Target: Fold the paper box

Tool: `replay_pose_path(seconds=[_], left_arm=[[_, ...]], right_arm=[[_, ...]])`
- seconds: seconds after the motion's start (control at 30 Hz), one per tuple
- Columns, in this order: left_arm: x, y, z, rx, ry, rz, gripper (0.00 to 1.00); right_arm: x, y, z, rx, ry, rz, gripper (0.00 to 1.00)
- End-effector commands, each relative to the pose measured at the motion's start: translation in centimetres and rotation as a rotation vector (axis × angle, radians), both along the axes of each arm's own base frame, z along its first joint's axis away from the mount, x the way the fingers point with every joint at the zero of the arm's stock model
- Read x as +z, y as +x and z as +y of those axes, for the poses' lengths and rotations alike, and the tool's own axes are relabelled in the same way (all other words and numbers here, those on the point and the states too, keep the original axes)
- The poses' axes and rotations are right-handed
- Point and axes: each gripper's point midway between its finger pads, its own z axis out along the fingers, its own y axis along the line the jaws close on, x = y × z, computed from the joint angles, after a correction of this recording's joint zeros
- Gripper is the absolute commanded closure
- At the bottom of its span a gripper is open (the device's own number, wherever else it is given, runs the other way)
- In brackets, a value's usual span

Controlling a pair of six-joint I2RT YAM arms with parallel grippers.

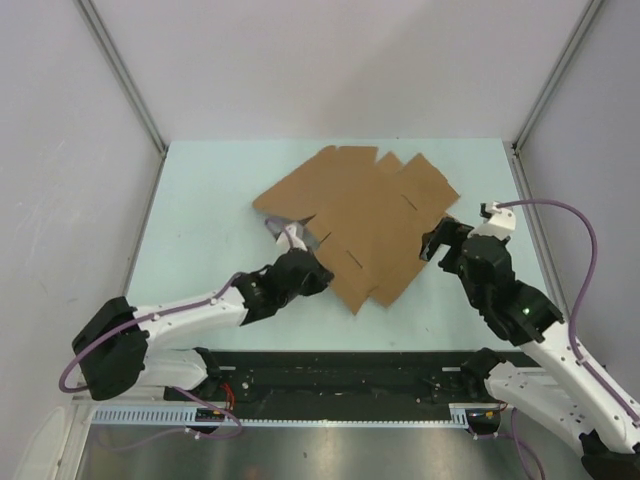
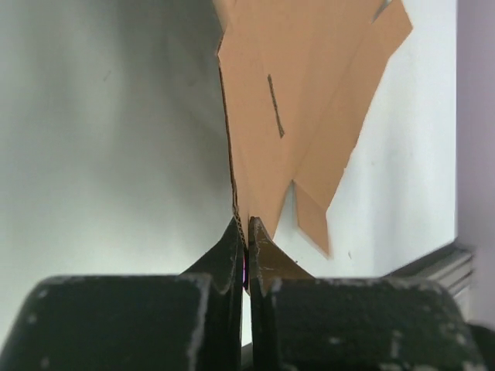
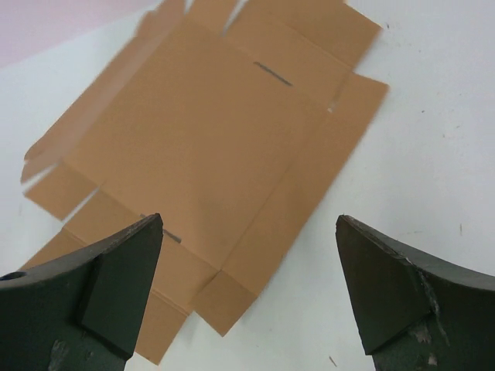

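The paper box [image 1: 365,210] is a flat brown die-cut cardboard sheet with flaps and slits, held up at its near-left edge over the middle of the pale table. My left gripper [image 1: 320,272] is at the sheet's near-left edge and is shut on it. In the left wrist view, the cardboard edge [image 2: 309,93] runs straight down between the closed fingertips of the left gripper [image 2: 247,226]. My right gripper [image 1: 437,243] hovers at the sheet's right side. In the right wrist view the right gripper [image 3: 249,220] is wide open above the paper box [image 3: 201,131] and bare table, holding nothing.
The pale green table [image 1: 200,200] is bounded by grey walls and two slanted metal posts [image 1: 120,70] at the back corners. A black rail [image 1: 340,375] with the arm bases runs along the near edge.
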Motion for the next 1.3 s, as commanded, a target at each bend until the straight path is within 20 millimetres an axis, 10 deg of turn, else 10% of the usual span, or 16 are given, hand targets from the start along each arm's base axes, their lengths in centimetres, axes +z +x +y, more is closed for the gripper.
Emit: replay_pose_path(seconds=[0.0, 0.23, 0.43, 0.53, 0.57, 0.7, 0.87, 1.0, 1.03, 1.1, 1.13, 1.27], left_arm=[[3.7, 1.4, -0.1, -0.307, 0.295, -0.182, 1.0], [9.4, 6.3, 3.0, -0.514, 0.428, -0.299, 1.0], [6.9, 11.3, 9.4, -0.458, 0.5, -0.096, 1.0], [3.8, 14.1, 14.8, -0.28, 0.695, 0.099, 0.81], [3.0, 14.7, 16.5, -0.21, 0.76, 0.164, 0.52], [4.6, 15.9, 19.6, 0.006, 0.858, 0.16, 0.0], [12.1, 14.8, 21.0, 0.229, 0.725, -0.046, 0.0], [15.9, 12.6, 18.3, 0.31, 0.34, -0.21, 0.0], [13.6, 11.1, 17.6, 0.27, 0.291, -0.194, 0.0], [16.2, 8.8, 15.7, 0.242, 0.072, -0.311, 0.0], [12.9, 7.4, 15.1, 0.214, 0.059, -0.275, 0.0], [11.1, 3.5, 14.8, 0.208, -0.014, -0.288, 0.0]], right_arm=[[3.5, -1.1, -1.0, 0.003, 0.036, -0.078, 0.0], [7.2, -2.2, -1.8, 0.018, 0.058, -0.149, 0.0], [6.9, -2.3, -1.8, 0.032, 0.02, -0.124, 0.0], [6.0, -2.2, -2.3, 0.007, -0.012, -0.093, 0.0], [5.8, -2.2, -2.3, 0.001, -0.018, -0.083, 0.0], [4.3, -1.9, -3.1, -0.05, -0.059, -0.034, 0.0], [1.5, -0.4, -3.6, -0.151, -0.102, 0.024, 0.0], [-0.7, 3.2, -0.8, -0.078, -0.029, 0.039, 0.0], [-1.7, 4.4, -1.7, -0.117, -0.029, 0.07, 0.0], [-4.1, 6.9, -1.4, -0.115, -0.033, 0.135, 0.0], [-4.8, 8.0, -2.6, -0.153, -0.034, 0.148, 0.0], [-7.0, 12.2, -3.0, -0.136, -0.021, 0.157, 0.0]])
